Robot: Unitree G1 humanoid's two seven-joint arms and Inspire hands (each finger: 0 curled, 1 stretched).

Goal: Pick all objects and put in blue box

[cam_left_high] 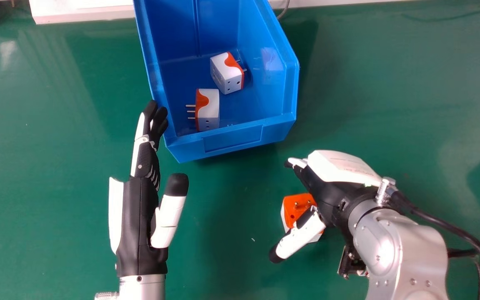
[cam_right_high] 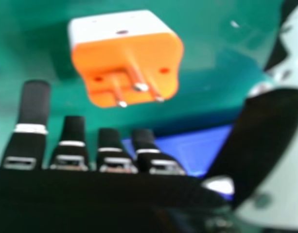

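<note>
In the head view my right hand hovers over an orange and white plug adapter on the green table, its fingers and thumb extended and partly covering it. The right hand view shows that adapter with its pins out, beyond the straight fingers of my right hand; nothing is held. My left hand is open beside the near left corner of the blue box. Inside the box lie two white and orange adapters, one near the front wall and another farther back.
The green table surrounds the box. White objects stand along its far edge, and a black cable runs off my right wrist.
</note>
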